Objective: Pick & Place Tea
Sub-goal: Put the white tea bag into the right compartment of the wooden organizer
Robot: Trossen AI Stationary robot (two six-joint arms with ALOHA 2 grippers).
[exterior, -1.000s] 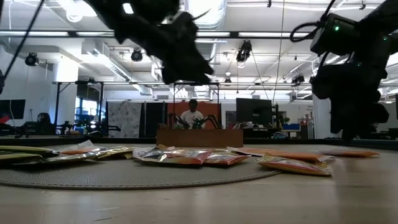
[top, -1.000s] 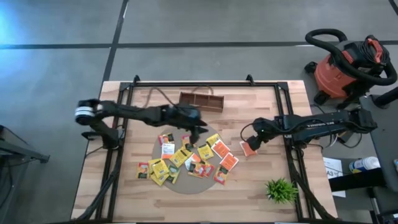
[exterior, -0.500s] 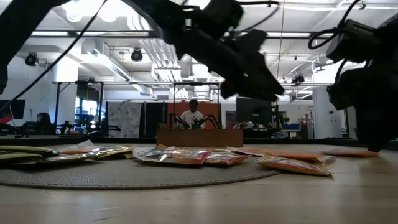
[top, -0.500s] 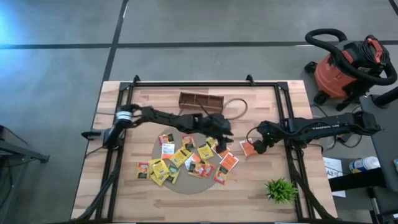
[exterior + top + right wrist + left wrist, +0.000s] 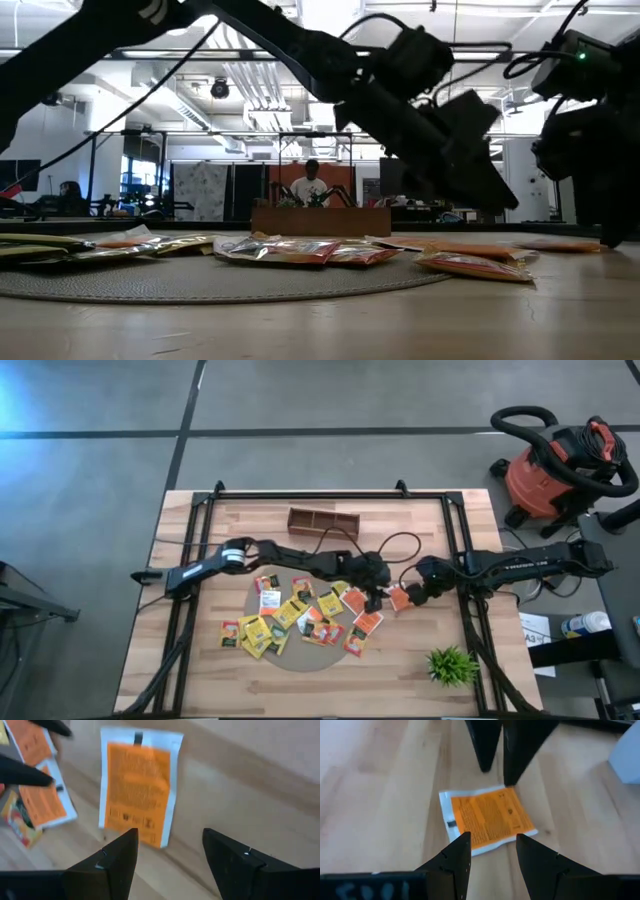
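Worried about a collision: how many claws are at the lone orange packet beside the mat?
2: the left claw on the orange packet's mat side, the right claw opposite, both open.

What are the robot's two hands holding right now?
Nothing. The left gripper and right gripper both hang open over one orange tea packet, which lies flat on the table, apart from the pile.

Bright overhead light glares off the pale wooden table [image 5: 420,660]; both wrist views blurred, dark backlit arms low down.
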